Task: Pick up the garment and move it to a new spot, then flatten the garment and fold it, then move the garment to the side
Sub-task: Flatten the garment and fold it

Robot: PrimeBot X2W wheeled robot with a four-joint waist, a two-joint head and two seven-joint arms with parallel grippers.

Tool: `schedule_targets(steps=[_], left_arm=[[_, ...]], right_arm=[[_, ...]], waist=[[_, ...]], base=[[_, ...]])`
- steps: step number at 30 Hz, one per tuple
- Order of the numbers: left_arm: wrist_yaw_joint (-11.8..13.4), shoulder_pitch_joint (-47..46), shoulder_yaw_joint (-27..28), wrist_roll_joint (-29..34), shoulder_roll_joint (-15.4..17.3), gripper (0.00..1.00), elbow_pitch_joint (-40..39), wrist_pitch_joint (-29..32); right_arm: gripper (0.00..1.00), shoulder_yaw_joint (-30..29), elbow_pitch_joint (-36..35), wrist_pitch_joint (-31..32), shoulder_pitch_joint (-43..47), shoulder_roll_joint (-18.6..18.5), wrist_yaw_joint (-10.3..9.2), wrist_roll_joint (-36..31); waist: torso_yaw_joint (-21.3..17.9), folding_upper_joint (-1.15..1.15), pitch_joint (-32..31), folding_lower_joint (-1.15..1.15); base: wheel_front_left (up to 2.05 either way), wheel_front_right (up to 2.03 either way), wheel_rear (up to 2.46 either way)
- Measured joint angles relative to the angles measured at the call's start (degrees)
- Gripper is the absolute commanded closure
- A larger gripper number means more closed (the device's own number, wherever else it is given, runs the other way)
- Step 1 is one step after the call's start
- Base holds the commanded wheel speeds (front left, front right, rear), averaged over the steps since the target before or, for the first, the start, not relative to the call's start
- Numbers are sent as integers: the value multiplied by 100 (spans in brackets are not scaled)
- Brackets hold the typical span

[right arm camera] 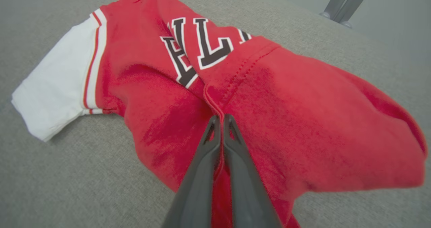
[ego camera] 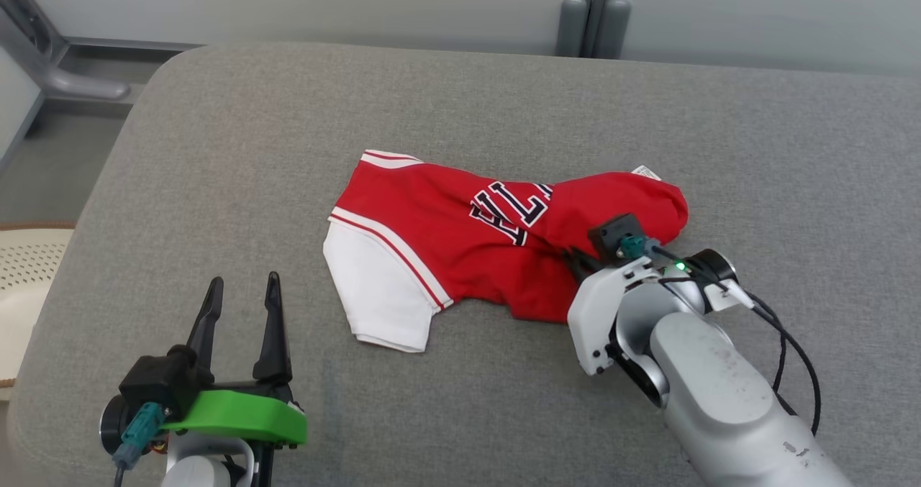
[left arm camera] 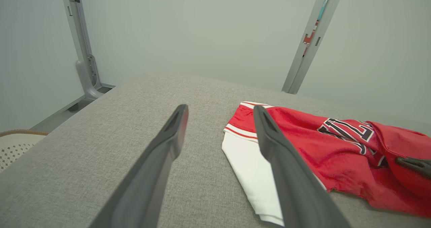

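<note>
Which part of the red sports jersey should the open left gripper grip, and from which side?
Probably the hem of the white sleeve, from the robot's left: it juts flat off the red sports jersey toward the left gripper, away from the fold the right gripper pinches.

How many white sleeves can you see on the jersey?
1: the white sleeve at the garment's left end in the head view. Another may be hidden under folded red cloth.

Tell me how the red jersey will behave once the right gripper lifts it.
Probably floppy: the jersey lies crumpled and folded over itself, so it should drape and hang from the fold pinched in the right gripper. Likely light, being thin cloth. The white sleeve may trail and drag across the grey padded surface.
</note>
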Motion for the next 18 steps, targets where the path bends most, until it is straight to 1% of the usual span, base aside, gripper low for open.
schedule_targets(steps=[4, 6, 10, 12, 15, 18], left_arm=[[-22, 25, 45, 33, -12, 0, 10, 0], [-45, 53, 73, 38, -16, 0, 11, 0], [-65, 81, 105, 57, -24, 0, -4, -1], [-66, 105, 129, 82, -26, 0, -29, 0], [-73, 108, 122, 89, -29, 0, -45, 0], [-109, 92, 82, 103, -33, 0, -68, 0]], right_arm=[[100, -620, -263, -338, 31, 9, 1, 75], [100, -1148, -423, -512, 53, 4, 1, 49], [100, -2404, -635, -726, 170, -3, 0, 8], [100, -2964, -692, -748, 179, -4, 0, -137], [100, -3587, -756, -822, 125, -5, 0, -420], [100, -3980, -714, -860, -70, -9, -1, -745]], waist=[[-88, 0, -77, 0], [-160, 0, -123, 0], [-314, 0, -193, 0], [-395, 0, -205, 0], [-495, 0, -179, 0], [-533, 0, -87, 0]], base=[[0, 0, 0], [0, 0, 0], [0, 0, 0], [0, 0, 0], [0, 0, 0], [0, 0, 0]])
